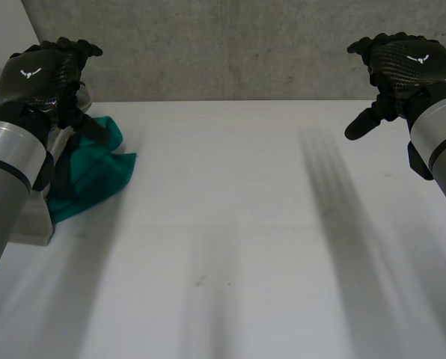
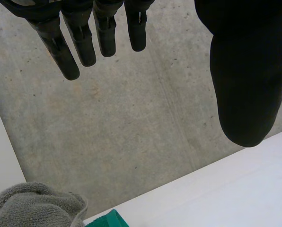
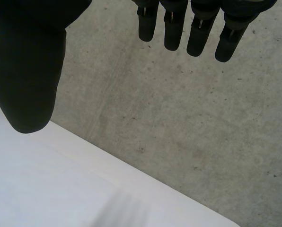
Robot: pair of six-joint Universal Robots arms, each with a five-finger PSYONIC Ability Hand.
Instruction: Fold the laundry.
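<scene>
Left hand (image 1: 43,75), released and empty, hovers over the cloth (image 1: 96,168) at the table's (image 1: 245,224) 9 o'clock, apparently not touching. Right hand (image 1: 402,71), also released, is well apart at 2 o'clock.

This is looking like a robotics lab or test room rather than a home. A bare concrete wall (image 1: 223,45), grey and pitted, is rising straight behind a plain white table (image 1: 230,224) (both wrist views are showing the same rough concrete past the table's far edge). Two machine arms are reaching in over the table, the left arm (image 1: 10,161) and the right arm (image 1: 441,142), both with grey metal joints. Each is ending in a black hand, the left hand (image 1: 40,75) and the right hand (image 1: 410,63). The one homely touch is lying near the table's left edge: a teal cloth (image 1: 96,164) with a grey towel (image 2: 32,205) just beside it.
</scene>
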